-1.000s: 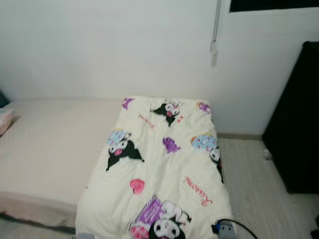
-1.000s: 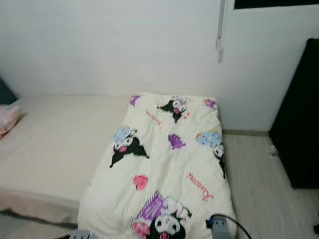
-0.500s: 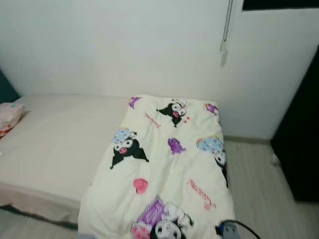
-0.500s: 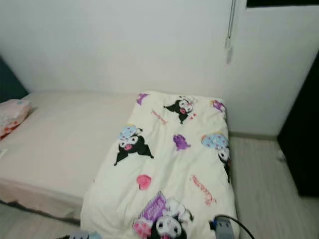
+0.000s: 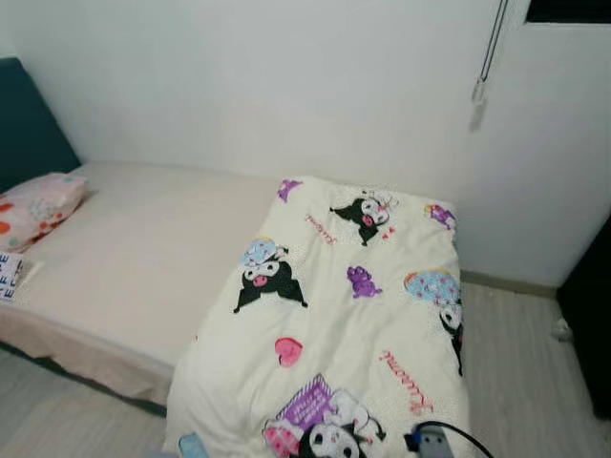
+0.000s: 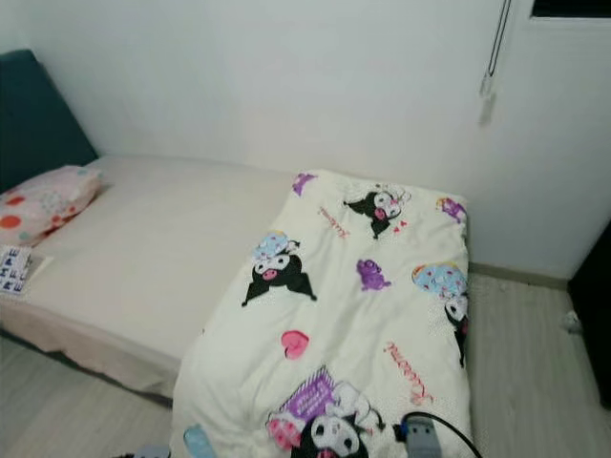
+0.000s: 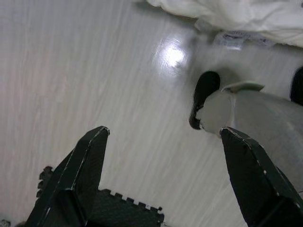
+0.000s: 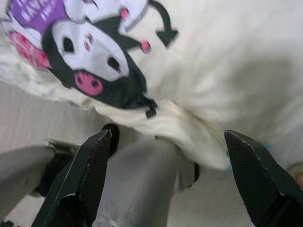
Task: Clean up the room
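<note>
Right gripper [image 8: 163, 182], fingers spread, hovers just above the blanket's [image 8: 222, 61] hanging edge.

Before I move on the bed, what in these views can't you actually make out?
- Small printed item at the mattress edge: cut off by the left eye view's border, too small to read.
- Blanket's near hem: runs off the frame's bottom.
- Pale object on the floor by the dark furniture: too small to identify.

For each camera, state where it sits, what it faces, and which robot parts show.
Eye views: head, looking down at bed and cartoon blanket.
Left wrist view: looks along the open left gripper at pale floor; grey robot leg shows.
Right wrist view: open right gripper above the blanket's hanging edge.
Shared: the blanket.
</note>
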Controlling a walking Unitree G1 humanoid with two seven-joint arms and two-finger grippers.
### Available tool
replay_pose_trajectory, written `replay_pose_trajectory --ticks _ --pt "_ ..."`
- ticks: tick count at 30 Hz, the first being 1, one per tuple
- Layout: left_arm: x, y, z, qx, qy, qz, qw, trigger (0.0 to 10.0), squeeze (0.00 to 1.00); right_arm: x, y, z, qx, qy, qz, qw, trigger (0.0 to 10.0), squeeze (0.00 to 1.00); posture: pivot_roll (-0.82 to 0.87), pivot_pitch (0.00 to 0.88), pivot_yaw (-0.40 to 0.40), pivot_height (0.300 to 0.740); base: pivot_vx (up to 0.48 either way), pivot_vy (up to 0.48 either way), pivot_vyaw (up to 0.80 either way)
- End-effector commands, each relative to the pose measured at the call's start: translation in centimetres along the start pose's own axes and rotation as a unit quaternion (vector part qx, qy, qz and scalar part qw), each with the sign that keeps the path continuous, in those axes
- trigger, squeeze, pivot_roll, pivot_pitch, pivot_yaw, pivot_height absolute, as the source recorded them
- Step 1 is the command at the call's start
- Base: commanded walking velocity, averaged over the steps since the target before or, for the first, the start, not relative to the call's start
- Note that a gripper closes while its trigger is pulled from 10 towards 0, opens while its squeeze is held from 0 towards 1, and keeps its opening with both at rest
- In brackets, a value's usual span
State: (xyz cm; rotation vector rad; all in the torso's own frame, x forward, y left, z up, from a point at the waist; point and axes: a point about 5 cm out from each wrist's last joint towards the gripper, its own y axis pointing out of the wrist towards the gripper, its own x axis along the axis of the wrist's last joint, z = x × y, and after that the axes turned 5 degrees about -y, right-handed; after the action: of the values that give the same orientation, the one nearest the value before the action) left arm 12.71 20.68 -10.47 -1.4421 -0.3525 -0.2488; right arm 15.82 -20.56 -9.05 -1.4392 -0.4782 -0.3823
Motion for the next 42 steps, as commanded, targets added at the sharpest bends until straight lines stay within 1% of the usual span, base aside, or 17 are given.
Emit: replay_pose_trajectory --ticks 1,4,6,11,15,19,31,39,42 --pt "-0.24 -0.06 0.68 0.011 0.002 0.002 1.0 10.0 0.0 -0.48 0.12 0.85 0.012 0.002 0.008 1.0 10.0 0.0 -0.14 0.0 0.04 0.74 0.0 0.0 0.64" --pt "-0.24 -0.06 0.7 0.011 0.0 0.003 1.0 10.0 0.0 -0.47 0.13 0.88 0.013 0.002 0.007 1.0 10.0 0.0 -0.14 0.0 0.04 0.74 0.0 0.0 0.64" --pt "-0.23 -0.05 0.63 0.006 0.009 0.005 1.0 10.0 0.0 -0.46 0.15 0.97 0.016 0.001 0.007 1.0 10.0 0.0 -0.14 0.0 0.041 0.74 0.0 -0.469 0.63" --pt "-0.23 -0.05 0.67 0.013 0.009 0.005 1.0 10.0 0.0 -0.48 0.17 1.17 0.026 0.001 0.007 1.0 10.0 0.0 -0.14 0.0 0.041 0.74 0.0 -0.469 0.64" --pt "-0.16 -0.05 0.81 0.021 -0.004 0.002 1.0 10.0 0.0 -0.47 0.18 1.24 0.03 -0.001 0.007 1.0 10.0 0.0 -0.14 0.0 0.04 0.74 0.0 0.0 0.64" --pt "-0.17 -0.05 0.85 0.019 0.005 0.005 1.0 10.0 0.0 -0.47 0.18 1.33 0.036 -0.005 0.008 0.999 10.0 0.0 -0.14 0.0 0.041 0.74 0.0 0.0 0.64" --pt "-0.22 -0.05 0.77 0.015 0.006 0.006 1.0 10.0 0.0 -0.61 0.21 1.66 0.047 -0.018 0.013 0.999 10.0 0.0 -0.14 0.0 0.042 0.74 0.0 0.0 0.63" --pt "-0.07 -0.03 0.69 0.015 0.002 0.004 1.0 10.0 0.0 -0.84 0.17 1.76 0.057 -0.023 0.019 0.998 10.0 0.0 -0.14 0.0 0.04 0.74 0.0 0.0 0.64" --pt "-0.03 -0.01 0.35 0.007 -0.003 0.002 1.0 10.0 0.0 -1.02 0.14 1.79 0.058 -0.03 0.023 0.998 10.0 0.0 -0.14 0.0 0.038 0.74 0.0 0.0 0.64"
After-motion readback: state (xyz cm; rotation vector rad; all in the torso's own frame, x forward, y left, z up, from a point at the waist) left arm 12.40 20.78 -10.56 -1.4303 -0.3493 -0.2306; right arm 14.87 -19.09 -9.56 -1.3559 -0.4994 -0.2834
